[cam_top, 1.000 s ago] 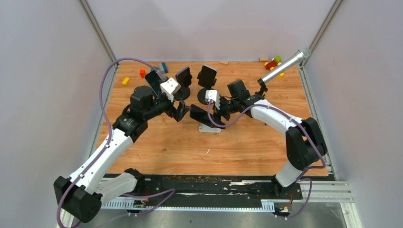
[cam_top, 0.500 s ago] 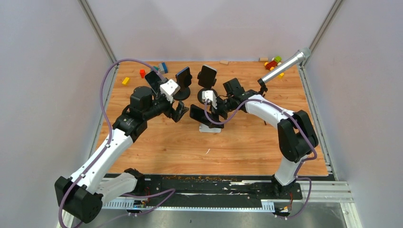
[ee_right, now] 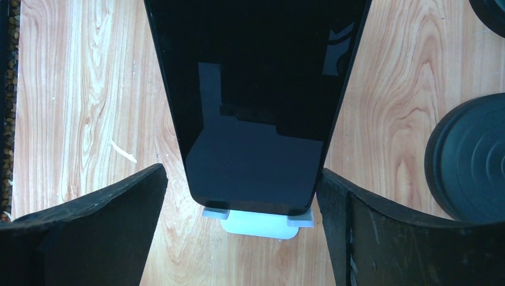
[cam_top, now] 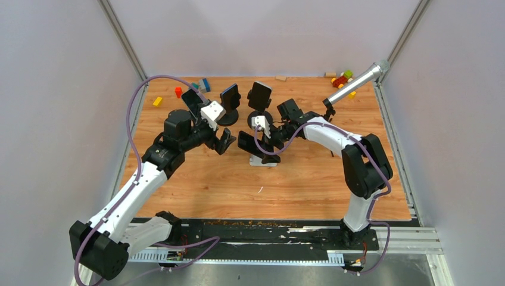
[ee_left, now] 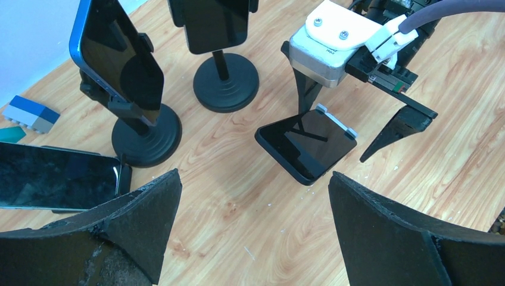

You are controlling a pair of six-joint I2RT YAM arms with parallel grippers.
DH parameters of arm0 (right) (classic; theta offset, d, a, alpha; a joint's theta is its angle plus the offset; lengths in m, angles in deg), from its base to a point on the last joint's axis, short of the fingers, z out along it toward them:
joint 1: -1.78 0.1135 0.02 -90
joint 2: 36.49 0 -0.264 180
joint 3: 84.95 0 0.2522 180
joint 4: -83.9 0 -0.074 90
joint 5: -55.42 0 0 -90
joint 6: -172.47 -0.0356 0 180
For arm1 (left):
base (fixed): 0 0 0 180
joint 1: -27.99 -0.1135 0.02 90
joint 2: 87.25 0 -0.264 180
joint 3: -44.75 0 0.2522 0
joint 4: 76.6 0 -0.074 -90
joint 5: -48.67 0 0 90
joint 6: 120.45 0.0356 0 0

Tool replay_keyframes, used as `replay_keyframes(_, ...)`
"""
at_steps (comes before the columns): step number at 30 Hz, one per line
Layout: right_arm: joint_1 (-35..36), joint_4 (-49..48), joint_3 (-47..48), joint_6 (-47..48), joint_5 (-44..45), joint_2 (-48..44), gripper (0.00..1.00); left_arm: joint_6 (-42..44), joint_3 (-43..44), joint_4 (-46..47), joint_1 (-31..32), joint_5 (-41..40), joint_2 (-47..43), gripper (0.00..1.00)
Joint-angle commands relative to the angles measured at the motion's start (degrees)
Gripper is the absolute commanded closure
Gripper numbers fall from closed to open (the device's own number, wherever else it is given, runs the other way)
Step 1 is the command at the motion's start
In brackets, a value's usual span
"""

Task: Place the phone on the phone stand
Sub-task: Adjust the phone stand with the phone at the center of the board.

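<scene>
Looking through the right wrist camera, I see the right gripper (ee_right: 242, 173) spread wide, with the phone (ee_right: 256, 101) between its fingers and its lower edge seated in the white phone stand (ee_right: 259, 225). My left gripper (ee_left: 255, 177) hangs open too, the phone just ahead, apart.

Right wrist view: the phone (ee_right: 256, 95) runs off the top edge and covers nearly all of the phone stand (ee_right: 257, 225), so only its white lip pokes out, and a round black base (ee_right: 470, 161) gets chopped by the right edge. Left wrist view cuts another phone (ee_left: 56, 182) at the left edge and a mounted phone (ee_left: 214, 24) at the top. From above, the little blocks (cam_top: 343, 78) in the far corner are small but clear to make out.
</scene>
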Motion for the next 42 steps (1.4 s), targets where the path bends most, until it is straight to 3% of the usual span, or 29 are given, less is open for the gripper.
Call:
replay_keyframes(1, 0.3, 0.1, 2.4, 1.5, -3.8, 0.8, 0.04, 1.1, -0.2, 1.5, -0.5, 0.3, -0.8, 0.00)
replay_keyframes(42, 0.3, 0.1, -6.7, -4.5, -1.0, -5.4, 0.04, -2.3, -2.4, 5.4, -0.5, 1.1, 1.8, 0.00)
